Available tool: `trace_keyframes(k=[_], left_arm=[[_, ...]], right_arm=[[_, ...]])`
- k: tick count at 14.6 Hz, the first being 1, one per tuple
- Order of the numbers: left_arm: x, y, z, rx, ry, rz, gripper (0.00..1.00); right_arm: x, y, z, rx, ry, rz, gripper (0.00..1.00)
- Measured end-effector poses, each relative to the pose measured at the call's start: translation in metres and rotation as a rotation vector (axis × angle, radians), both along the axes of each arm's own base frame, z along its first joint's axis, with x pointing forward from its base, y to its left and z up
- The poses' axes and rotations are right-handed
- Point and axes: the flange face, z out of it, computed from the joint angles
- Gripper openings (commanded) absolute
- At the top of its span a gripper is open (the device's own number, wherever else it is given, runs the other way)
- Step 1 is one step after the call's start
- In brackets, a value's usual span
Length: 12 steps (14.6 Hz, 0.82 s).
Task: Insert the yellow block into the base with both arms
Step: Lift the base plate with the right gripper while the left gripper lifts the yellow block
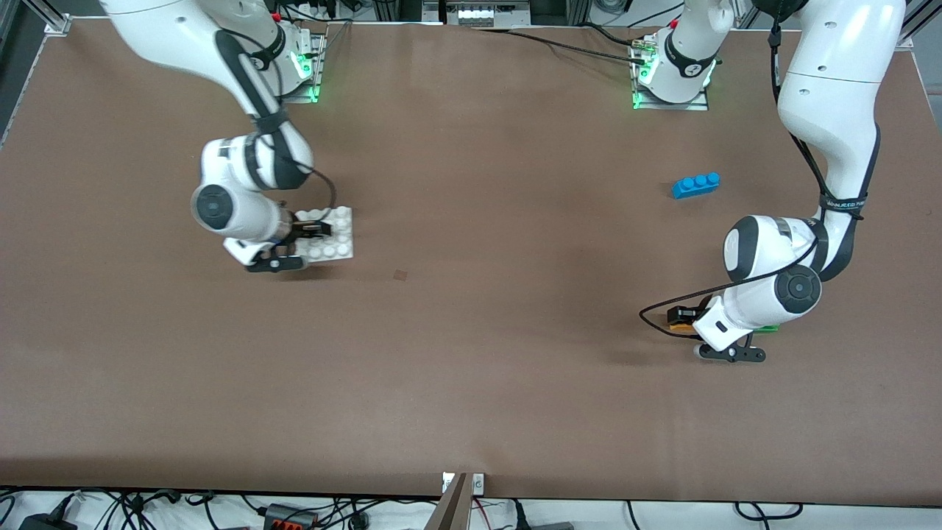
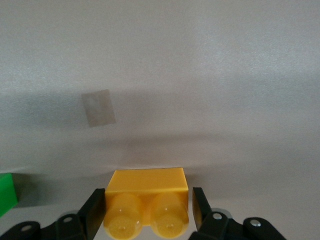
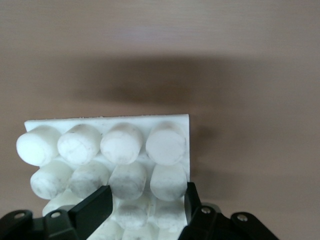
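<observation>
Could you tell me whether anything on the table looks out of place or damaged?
Nothing stands out. The left claw is closing around the yellow block, the right claw straddles the base, and the blue brick lies intact.

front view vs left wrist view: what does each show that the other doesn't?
Only the front view: the base with the right gripper at it, the blue three-stud brick, and both arms whole.

Only the left wrist view: the yellow block's two studs and the fingers standing on either side of it, plus a small pale patch on the table.

Both: the left gripper at the yellow block, with the green brick beside it, on the brown table.
</observation>
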Motion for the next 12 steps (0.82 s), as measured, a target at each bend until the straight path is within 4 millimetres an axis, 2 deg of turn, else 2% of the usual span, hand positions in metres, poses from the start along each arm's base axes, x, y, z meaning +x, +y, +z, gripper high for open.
trace_keyframes(k=[2,4,5,8,10,12], left_arm=[[0.0,0.001,0.0,0.0,0.0,0.001,0.64],[0.0,0.001,0.0,0.0,0.0,0.001,0.61],[0.0,0.001,0.001,0.0,-0.001,0.0,0.56],[0.001,-0.002,0.008,0.0,-0.005,-0.004,0.51],[-0.001,-0.008,0.023,0.0,0.012,-0.014,0.51],[-0.004,-0.015,0.048,0.001,0.031,-0.027,0.48]], right_arm=[[-0.001,0.042,0.0,-0.017,-0.012,-0.031,0.6],[-0.002,0.082,0.0,-0.034,-0.026,-0.085,0.61],[-0.002,0.101,0.0,-0.04,-0.034,-0.11,0.61],[0.0,0.159,0.001,-0.037,-0.066,-0.14,0.61],[0.002,0.196,0.001,-0.032,-0.088,-0.178,0.61],[0.004,0.224,0.001,-0.022,-0.105,-0.19,0.61]])
